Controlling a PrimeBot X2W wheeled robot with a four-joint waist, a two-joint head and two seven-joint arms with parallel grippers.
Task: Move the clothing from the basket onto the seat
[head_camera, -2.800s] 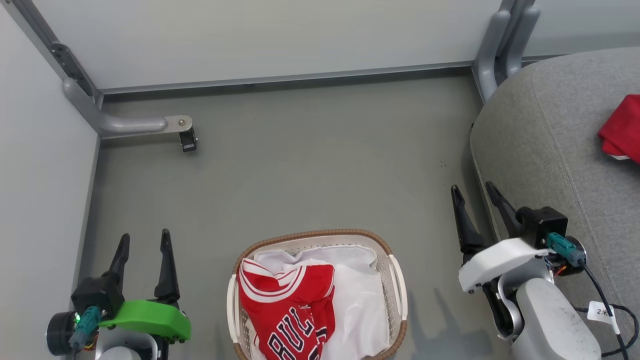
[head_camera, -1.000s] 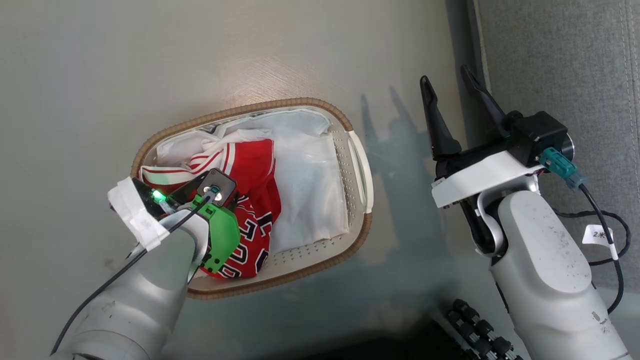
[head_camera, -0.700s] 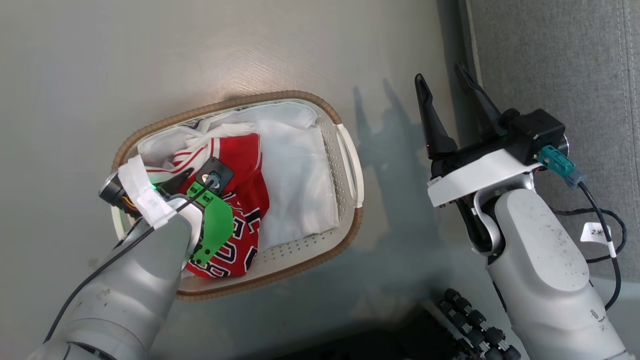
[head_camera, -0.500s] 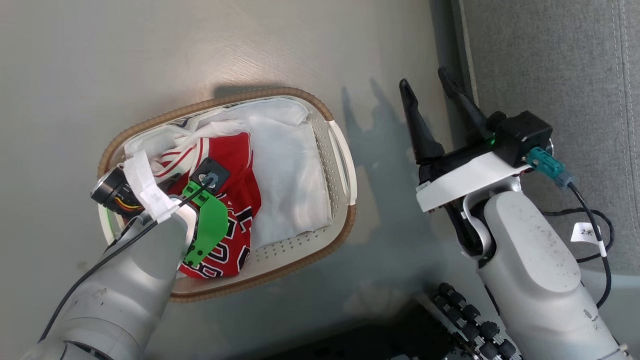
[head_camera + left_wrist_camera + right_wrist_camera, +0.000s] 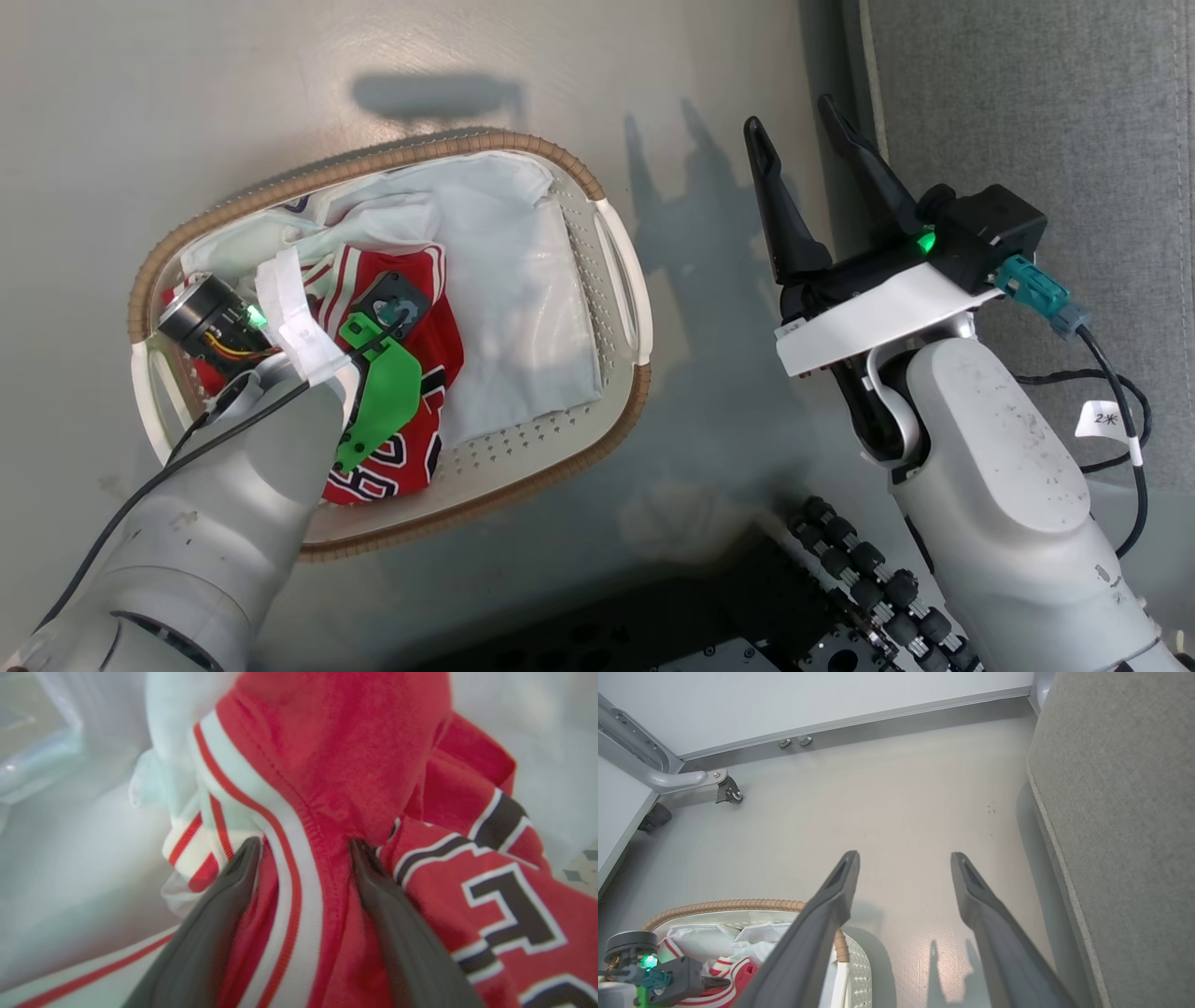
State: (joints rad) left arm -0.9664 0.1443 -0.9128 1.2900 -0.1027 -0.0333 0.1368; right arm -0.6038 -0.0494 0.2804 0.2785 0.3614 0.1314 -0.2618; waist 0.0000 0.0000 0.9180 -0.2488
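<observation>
Crumpled white liner cloth [image 5: 523, 308], grey floor [image 5: 887, 802], black castor [image 5: 730, 793] on a grey frame leg [image 5: 668, 780].

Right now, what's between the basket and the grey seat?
Between the basket and the seat lies bare floor; the open right gripper hangs above it, in the head view.

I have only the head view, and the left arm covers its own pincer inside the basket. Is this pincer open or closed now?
Observer: Open. In the left wrist view the left pincer stands wide, a striped fold of the jersey between its fingers.
Operator: Do the tips touch the cloth?
Observer: Yes, both fingertips press into the red fabric.
Operator: And what is beyond the basket?
Observer: The right wrist view shows a wall and a grey leg with a caster.
</observation>
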